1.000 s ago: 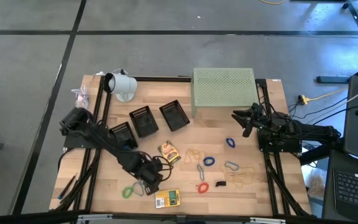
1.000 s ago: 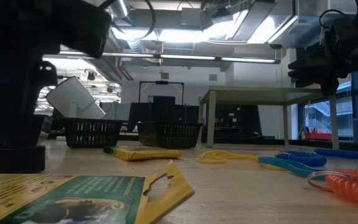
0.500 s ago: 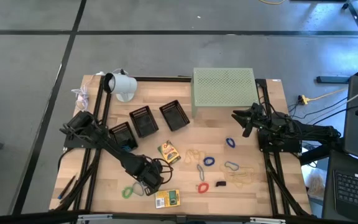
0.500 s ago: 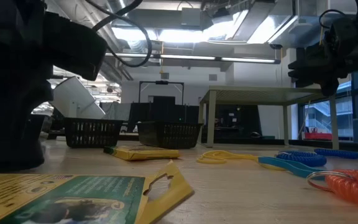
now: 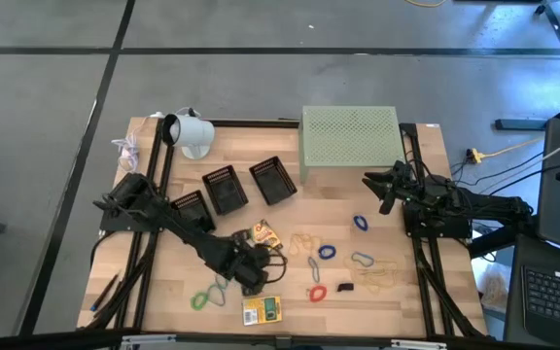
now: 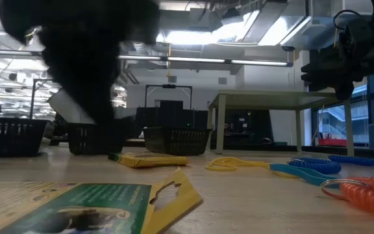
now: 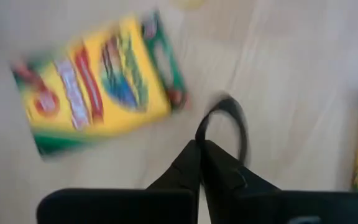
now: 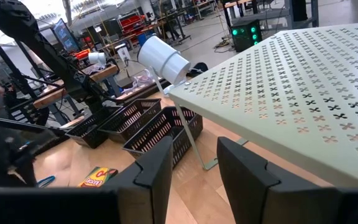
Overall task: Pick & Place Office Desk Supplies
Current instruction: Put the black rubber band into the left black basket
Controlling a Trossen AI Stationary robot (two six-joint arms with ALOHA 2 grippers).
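My left gripper (image 5: 257, 273) is shut low over the table between two yellow printed packets, one on its far side (image 5: 264, 236) (image 7: 98, 84) and one near the front edge (image 5: 262, 310). A thin dark loop (image 7: 232, 118) sticks out past its fingertips. A green rubber band (image 5: 199, 299) and a grey-blue clip (image 5: 217, 289) lie to its left. More bands, blue (image 5: 327, 252), red (image 5: 316, 292) and tan (image 5: 377, 279), lie scattered to its right. My right gripper (image 5: 382, 190) (image 8: 194, 155) hangs open above the table's right side, holding nothing. My left gripper pinches the dark loop's near end (image 7: 205, 138) between its two fingertips, coming in slanted from above and the table's left. The loop sticks out ahead of the fingers. What kind of item it is, I cannot tell, nor whether it clears the table.
Three black baskets (image 5: 227, 187) stand in a row at the far left. Behind them is a white cup-like object (image 5: 191, 131). The pale green perforated stand (image 5: 350, 144) is at the far edge, close to my right gripper.
My left gripper has shut, rolled at the wrist, and gone toward the table's right edge. It has left the spot by the green band and grey-blue clip and now sits between the two packets. Both of those items lie where they were.
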